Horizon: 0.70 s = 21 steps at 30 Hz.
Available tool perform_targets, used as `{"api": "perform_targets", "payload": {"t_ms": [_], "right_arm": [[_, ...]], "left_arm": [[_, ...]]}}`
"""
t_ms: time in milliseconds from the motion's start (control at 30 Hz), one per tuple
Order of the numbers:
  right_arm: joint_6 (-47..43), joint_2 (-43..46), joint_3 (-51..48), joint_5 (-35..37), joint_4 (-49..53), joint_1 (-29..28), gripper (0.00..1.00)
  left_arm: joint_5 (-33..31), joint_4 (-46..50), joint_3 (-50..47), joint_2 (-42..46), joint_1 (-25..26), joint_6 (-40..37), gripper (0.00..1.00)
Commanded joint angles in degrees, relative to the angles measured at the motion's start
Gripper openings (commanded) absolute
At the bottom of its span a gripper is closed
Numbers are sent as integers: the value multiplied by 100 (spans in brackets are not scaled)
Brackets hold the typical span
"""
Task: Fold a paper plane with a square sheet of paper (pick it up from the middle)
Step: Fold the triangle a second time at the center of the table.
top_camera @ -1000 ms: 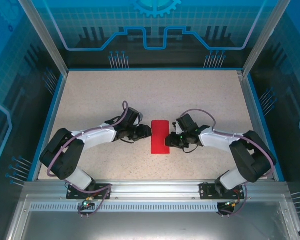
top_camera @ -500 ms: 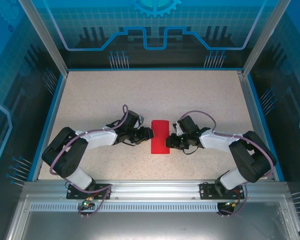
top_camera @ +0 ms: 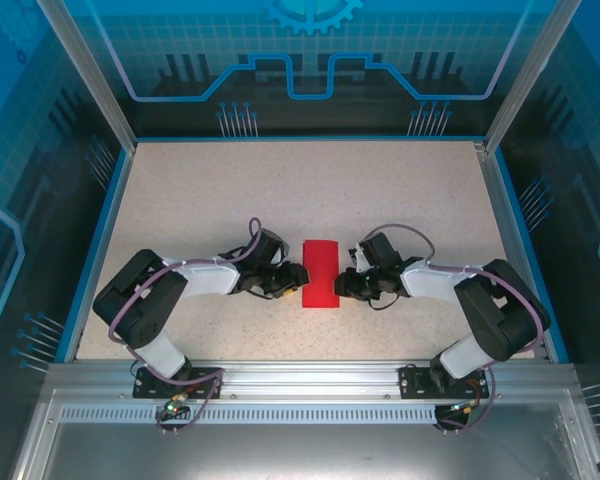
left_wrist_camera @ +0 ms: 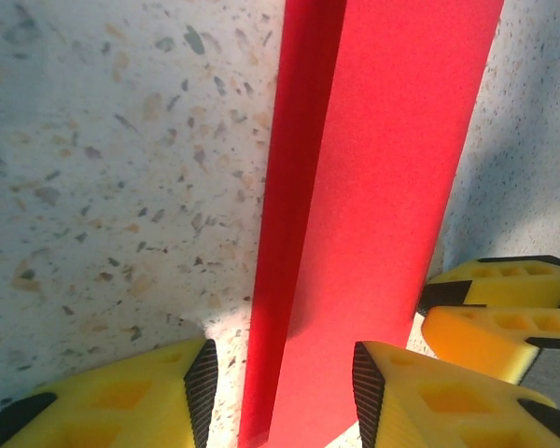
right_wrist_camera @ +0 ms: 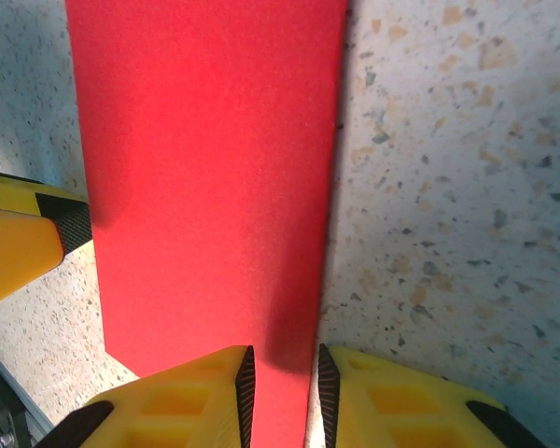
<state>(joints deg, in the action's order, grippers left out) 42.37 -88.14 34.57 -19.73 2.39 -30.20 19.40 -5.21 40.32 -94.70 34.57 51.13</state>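
The paper (top_camera: 320,272) is a long red strip right now, folded over and lying flat on the surface (top_camera: 230,190), dead centre between the two arms. The left jaws are spread and sit low at the strip's left side, with its near end in the gap. One pad has bare surface between it and the paper, so nothing's gripped there. The right jaws are nearly together over the right long edge, toward the near end. Can't tell if they're actually nipping it or just sitting on top.

What worries me is that it's thin paper and both sets of jaws are crowding the same end. If the left closes or shoves before the right has it pinned, I reckon the strip just skates away or swings round. If the right drags sideways while pressing, expect a wrinkle or a crooked crease, which would wreck the plane's symmetry. The fold could also spring open, since the left edge looks a bit lifted.
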Motion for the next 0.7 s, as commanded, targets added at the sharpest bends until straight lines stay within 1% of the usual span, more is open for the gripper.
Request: {"api": "perform_targets", "payload": {"t_ms": [0,667], "right_arm": [[-105,-129,60,-215,-92,95,26],[-137,-133,-196,-536,-353,295,24]], "left_arm": [[214,-139,-59,-106,134,90,46],[304,-234,20,-234,330,214,43]]}}
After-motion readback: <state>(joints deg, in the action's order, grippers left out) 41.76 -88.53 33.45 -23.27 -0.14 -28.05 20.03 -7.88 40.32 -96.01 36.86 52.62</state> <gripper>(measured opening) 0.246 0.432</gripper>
